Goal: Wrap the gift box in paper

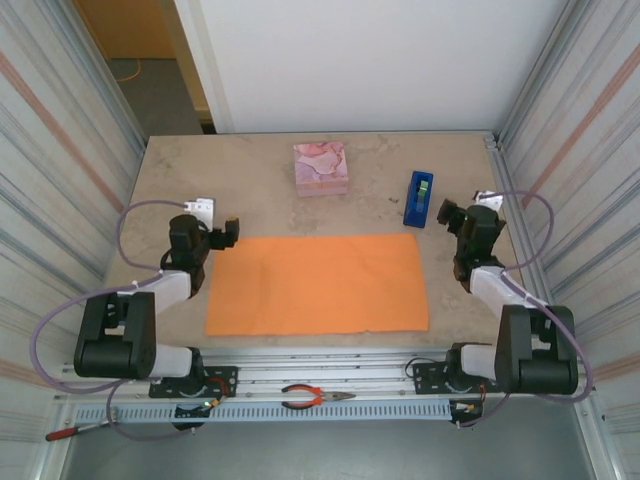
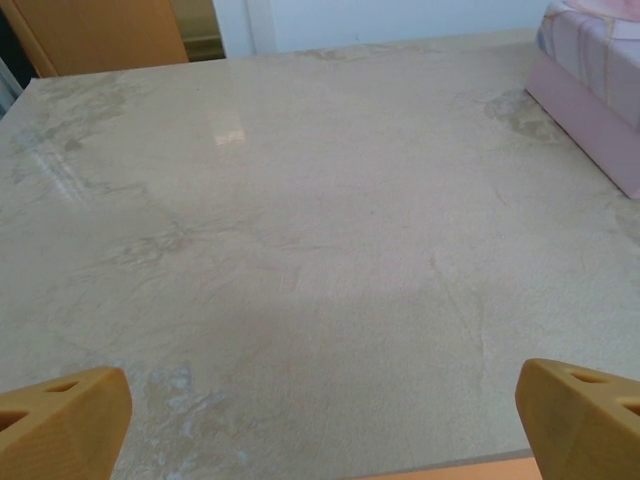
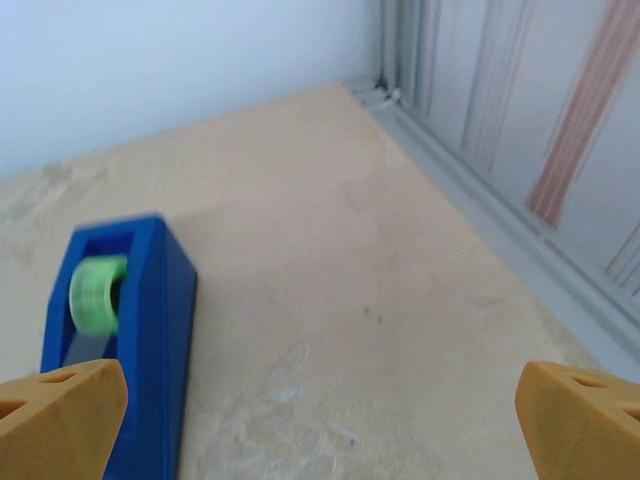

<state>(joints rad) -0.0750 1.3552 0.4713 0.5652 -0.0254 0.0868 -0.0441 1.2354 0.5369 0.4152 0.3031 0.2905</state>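
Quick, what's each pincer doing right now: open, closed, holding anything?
Left pincer: open, holding nothing.
Right pincer: open, holding nothing.

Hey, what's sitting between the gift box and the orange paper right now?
Nothing. In the top view, a bare strip of tabletop runs between the gift box and the paper.

Top view overhead; wrist views low, forward; all share table (image 1: 250,190).
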